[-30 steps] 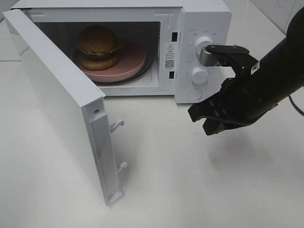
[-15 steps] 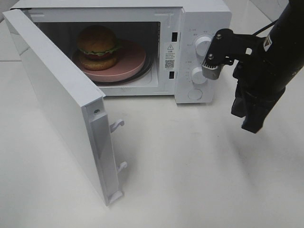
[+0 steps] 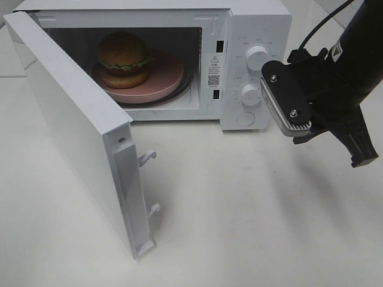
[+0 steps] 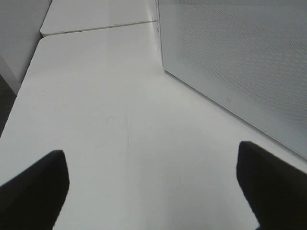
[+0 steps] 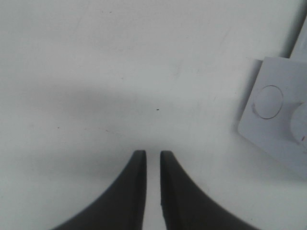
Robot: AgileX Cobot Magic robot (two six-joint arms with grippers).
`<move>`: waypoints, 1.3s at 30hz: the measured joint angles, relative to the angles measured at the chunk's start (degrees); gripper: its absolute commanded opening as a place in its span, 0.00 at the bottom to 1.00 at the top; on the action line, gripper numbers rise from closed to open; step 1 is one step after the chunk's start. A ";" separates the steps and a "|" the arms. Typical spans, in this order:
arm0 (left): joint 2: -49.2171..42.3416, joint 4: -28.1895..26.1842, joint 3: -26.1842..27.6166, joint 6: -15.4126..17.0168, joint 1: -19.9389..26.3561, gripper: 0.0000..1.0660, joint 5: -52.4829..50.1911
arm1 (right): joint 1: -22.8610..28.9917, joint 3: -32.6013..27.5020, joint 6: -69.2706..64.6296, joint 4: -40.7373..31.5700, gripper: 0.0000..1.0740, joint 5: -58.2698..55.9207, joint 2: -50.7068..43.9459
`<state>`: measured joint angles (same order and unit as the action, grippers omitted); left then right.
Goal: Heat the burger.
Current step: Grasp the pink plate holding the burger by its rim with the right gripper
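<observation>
– While the black right pincer (image 5: 152,154) hangs empty, jaws barely parted, toward the worktop's (image 3: 251,209) right edge, where's the glossy brown-bunned burger (image 3: 123,58)?
– On the round pink plate (image 3: 170,75) inside the white microwave (image 3: 257,24). Its door (image 3: 66,119) gapes; a crooked shove could skid the microwave.

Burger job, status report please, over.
Left gripper open, empty. Right gripper jaws a slit apart, empty, near the dials. Burger on pink plate inside microwave. Door wide open, not yet shut.
</observation>
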<state>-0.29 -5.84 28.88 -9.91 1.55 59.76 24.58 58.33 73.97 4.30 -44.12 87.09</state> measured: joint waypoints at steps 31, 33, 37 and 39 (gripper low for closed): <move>0.00 0.00 0.00 0.00 0.00 0.82 0.00 | 10.26 8.77 -2.58 1.32 0.86 13.87 8.71; 0.00 0.00 0.00 0.00 0.00 0.82 0.00 | 10.37 10.03 -2.58 1.26 0.85 14.78 9.80; 0.00 0.00 0.00 0.00 0.00 0.82 0.00 | 11.00 12.43 -2.58 1.43 0.85 15.99 12.38; 0.00 0.00 0.00 0.00 0.00 0.82 0.00 | 11.52 13.69 -2.58 1.43 0.85 16.56 13.46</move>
<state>-0.29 -5.84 28.88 -9.91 1.55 59.76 36.10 72.02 71.39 5.73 -27.56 100.55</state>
